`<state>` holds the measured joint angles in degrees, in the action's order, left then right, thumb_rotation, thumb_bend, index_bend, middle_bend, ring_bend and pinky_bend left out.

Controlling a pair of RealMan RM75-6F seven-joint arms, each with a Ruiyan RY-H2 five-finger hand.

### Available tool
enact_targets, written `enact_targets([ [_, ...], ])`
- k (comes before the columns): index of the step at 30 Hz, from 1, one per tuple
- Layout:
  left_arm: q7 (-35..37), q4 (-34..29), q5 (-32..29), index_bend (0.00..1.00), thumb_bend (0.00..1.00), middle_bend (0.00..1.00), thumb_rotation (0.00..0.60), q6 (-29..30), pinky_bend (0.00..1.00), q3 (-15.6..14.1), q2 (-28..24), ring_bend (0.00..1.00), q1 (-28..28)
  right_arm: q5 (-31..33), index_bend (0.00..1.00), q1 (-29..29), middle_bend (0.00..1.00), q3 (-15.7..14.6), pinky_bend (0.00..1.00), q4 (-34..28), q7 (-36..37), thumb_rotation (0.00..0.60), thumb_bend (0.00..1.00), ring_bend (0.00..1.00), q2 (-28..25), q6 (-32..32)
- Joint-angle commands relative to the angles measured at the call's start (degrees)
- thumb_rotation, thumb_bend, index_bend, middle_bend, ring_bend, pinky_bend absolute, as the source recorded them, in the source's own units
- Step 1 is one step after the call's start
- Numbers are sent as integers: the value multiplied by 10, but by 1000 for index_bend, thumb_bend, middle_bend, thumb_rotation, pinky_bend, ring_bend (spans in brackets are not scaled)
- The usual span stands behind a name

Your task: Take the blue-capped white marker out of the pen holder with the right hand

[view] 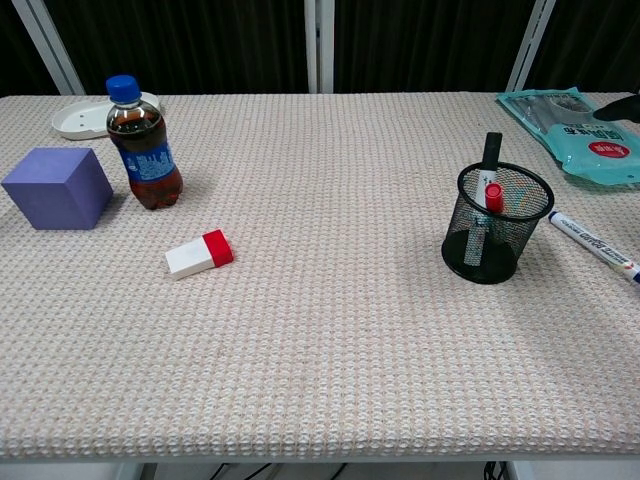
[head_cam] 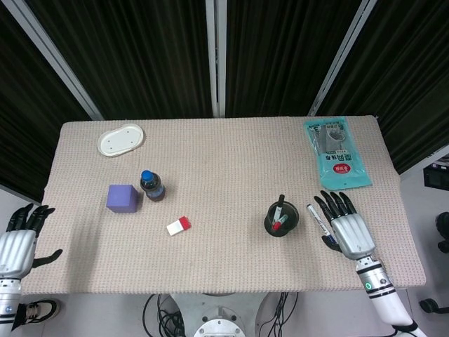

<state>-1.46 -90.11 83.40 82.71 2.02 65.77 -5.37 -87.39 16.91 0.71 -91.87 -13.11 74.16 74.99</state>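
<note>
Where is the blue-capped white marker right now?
The blue-capped white marker lies flat on the table, just right of the black mesh pen holder; in the head view it sits beside the right hand.

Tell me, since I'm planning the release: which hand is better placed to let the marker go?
Right hand: it is beside the blue-capped white marker right of the pen holder. The left hand is off the far edge.

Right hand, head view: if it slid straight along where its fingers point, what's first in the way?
Probably the teal packet near the far edge. The right hand points up-table with bare mat between; depth is unclear.
</note>
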Motion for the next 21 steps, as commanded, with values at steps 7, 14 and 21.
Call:
enact_targets([
  [7, 0, -2, 2, 172, 129, 120, 600, 4, 76, 0, 0, 0, 1, 3, 0, -32, 0, 6, 0, -14, 14, 600, 124, 0, -33, 53],
  [14, 3, -7, 1, 172, 129, 120, 600, 0, 76, 3, -7, 0, -2, 66, 0, -83, 0, 24, 0, 10, -21, 600, 124, 0, -40, 108],
  [21, 7, 0, -1, 172, 129, 120, 600, -6, 76, 7, -6, 0, -8, 110, 0, -106, 0, 49, 0, 30, 2, 600, 125, 0, -38, 124],
])
